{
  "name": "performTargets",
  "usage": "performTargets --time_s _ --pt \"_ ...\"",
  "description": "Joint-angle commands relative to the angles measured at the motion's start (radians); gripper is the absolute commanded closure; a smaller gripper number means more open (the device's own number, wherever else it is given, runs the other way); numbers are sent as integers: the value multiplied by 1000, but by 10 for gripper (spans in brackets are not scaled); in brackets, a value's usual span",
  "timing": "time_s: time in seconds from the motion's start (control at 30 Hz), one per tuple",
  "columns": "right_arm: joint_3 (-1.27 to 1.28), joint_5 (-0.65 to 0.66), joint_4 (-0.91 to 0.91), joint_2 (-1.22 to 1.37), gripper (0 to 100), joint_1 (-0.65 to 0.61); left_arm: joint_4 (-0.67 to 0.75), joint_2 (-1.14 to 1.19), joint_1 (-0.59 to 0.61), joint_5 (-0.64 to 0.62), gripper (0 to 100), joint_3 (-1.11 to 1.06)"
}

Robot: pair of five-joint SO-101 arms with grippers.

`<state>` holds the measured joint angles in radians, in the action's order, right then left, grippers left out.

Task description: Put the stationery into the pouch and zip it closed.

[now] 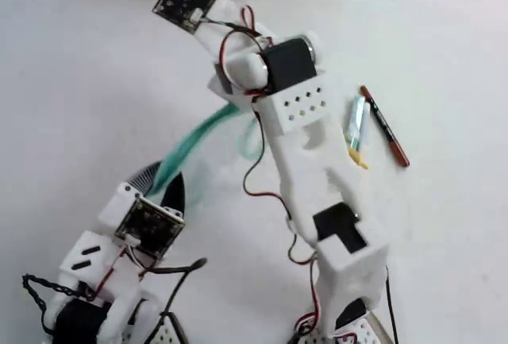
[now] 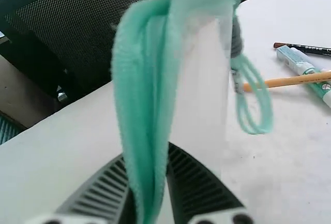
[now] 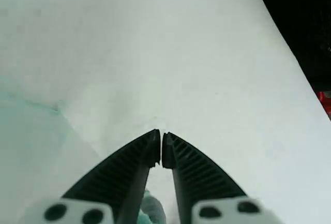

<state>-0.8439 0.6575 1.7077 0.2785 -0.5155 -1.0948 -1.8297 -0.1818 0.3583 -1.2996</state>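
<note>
My left gripper (image 2: 147,154) is clamped on the teal edge of the pouch (image 2: 196,89), with the fabric pinched between both ribbed fingers. My right gripper (image 3: 160,142) has its fingertips together. A scrap of teal fabric sits between its fingers nearer their base, so it grips the pouch's other end. The pouch, clear with teal trim, spans between the two grippers over the white table (image 1: 95,82), and its teal loop (image 2: 256,105) hangs free. Three stationery items lie on the table beside the right arm, outside the pouch: a brown pen (image 1: 386,128), a white-and-teal tube (image 1: 355,120) just beside it, and a yellow pencil (image 1: 357,156) at the tube's end.
</note>
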Motion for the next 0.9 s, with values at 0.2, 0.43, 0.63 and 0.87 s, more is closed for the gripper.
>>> performTargets --time_s 0.2,0.43,0.63,0.87 --pt "216 20 -4 -266 979 7 161 35 91 -31 977 -120" --pt "245 -71 -108 -271 974 64 126 35 93 -31 977 -133" --pt "299 -106 -202 -289 899 171 101 35 93 29 977 -138" --pt "534 -104 -367 -286 735 216 120 33 88 51 977 -157"
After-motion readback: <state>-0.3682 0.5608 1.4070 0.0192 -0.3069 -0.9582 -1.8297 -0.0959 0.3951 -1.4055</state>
